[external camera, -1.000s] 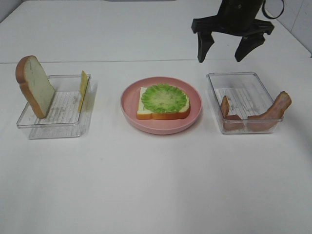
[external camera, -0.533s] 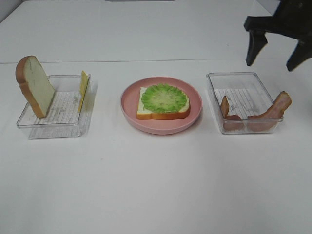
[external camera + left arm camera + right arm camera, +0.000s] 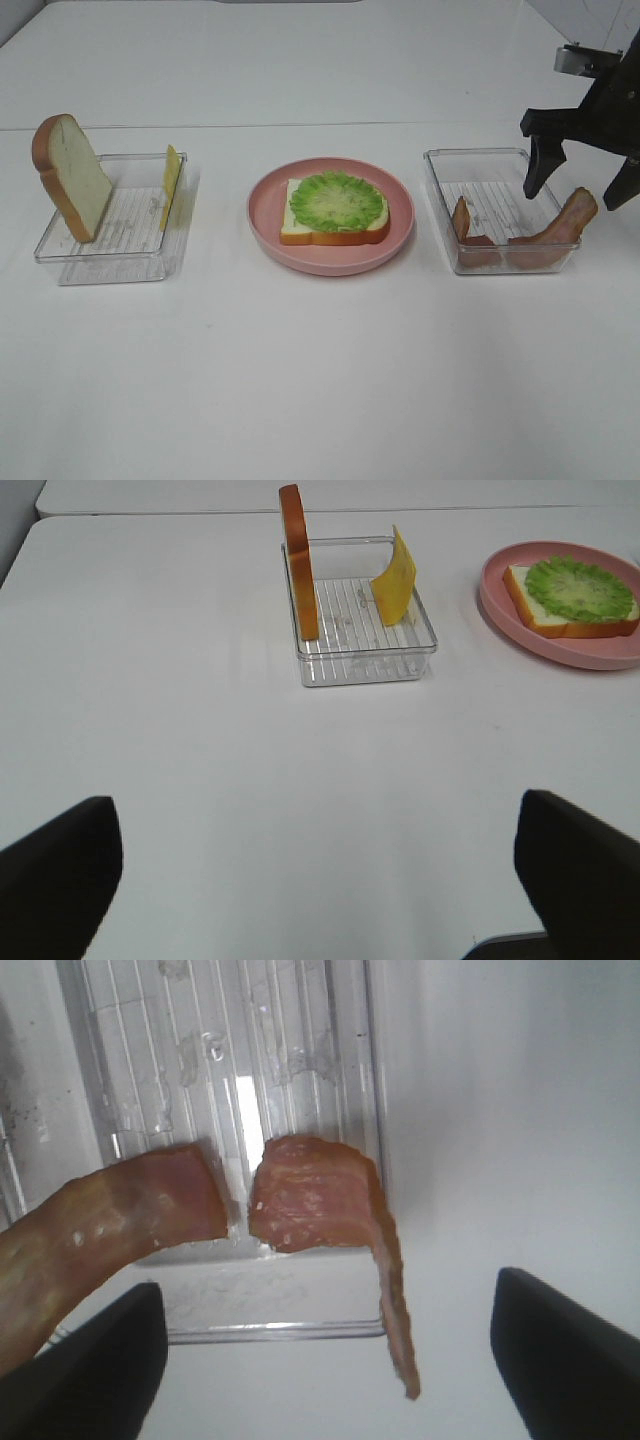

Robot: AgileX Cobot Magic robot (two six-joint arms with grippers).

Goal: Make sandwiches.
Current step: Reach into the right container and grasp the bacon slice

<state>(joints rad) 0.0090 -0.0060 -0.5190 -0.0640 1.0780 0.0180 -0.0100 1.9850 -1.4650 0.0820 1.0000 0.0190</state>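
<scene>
The sandwich stands as one white bread slice [image 3: 330,236] topped with frilly green lettuce [image 3: 338,200] on the pink plate [image 3: 330,262]. Two bacon strips lean in the right clear tray [image 3: 480,160]: one [image 3: 465,225] at its left wall, the other [image 3: 565,222] over its right corner. My right gripper [image 3: 577,195] hangs open just above that right strip, one finger on either side. In the right wrist view both strips [image 3: 110,1230] [image 3: 320,1195] lie ahead of the open gripper [image 3: 330,1360]. My left gripper [image 3: 320,900] is open and holds nothing.
The left clear tray [image 3: 110,265] holds an upright bread slice [image 3: 75,180] and a thin yellow cheese slice [image 3: 171,185] leaning on its right wall. The left wrist view shows that tray [image 3: 365,665] and the plate [image 3: 520,630] far ahead. White tabletop spreads in front.
My right gripper has swung right and down, from high behind the bacon tray to just above the right bacon strip. Nothing else moved.
</scene>
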